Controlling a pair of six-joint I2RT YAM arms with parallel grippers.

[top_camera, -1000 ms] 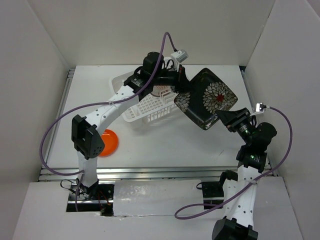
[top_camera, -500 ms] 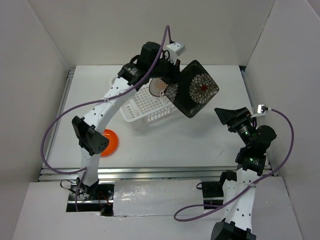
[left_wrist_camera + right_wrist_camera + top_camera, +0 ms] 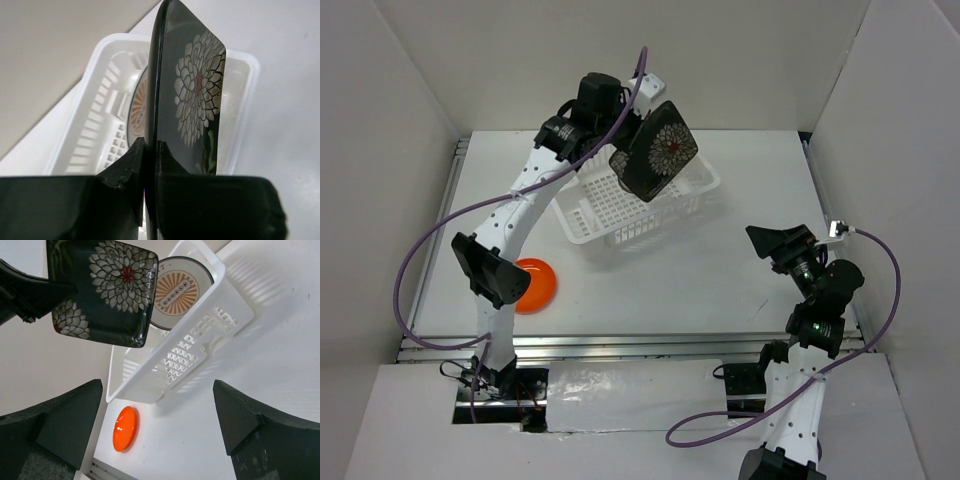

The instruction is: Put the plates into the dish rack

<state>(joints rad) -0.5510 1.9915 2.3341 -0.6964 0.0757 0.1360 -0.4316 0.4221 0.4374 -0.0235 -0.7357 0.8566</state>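
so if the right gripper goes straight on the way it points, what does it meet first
Most likely the dark plate in the left gripper: the open right gripper aims over the table towards it. Depth is unclear, though.

You are looking into a robotics lab test cell: plain white panel walls [image 3: 380, 150] are boxing in a flat white tabletop [image 3: 720, 290], a silver aluminium rail [image 3: 650, 345] is running along the lower frame, and purple cables [image 3: 400, 295] are looping off white jointed robot arms [image 3: 520, 212].
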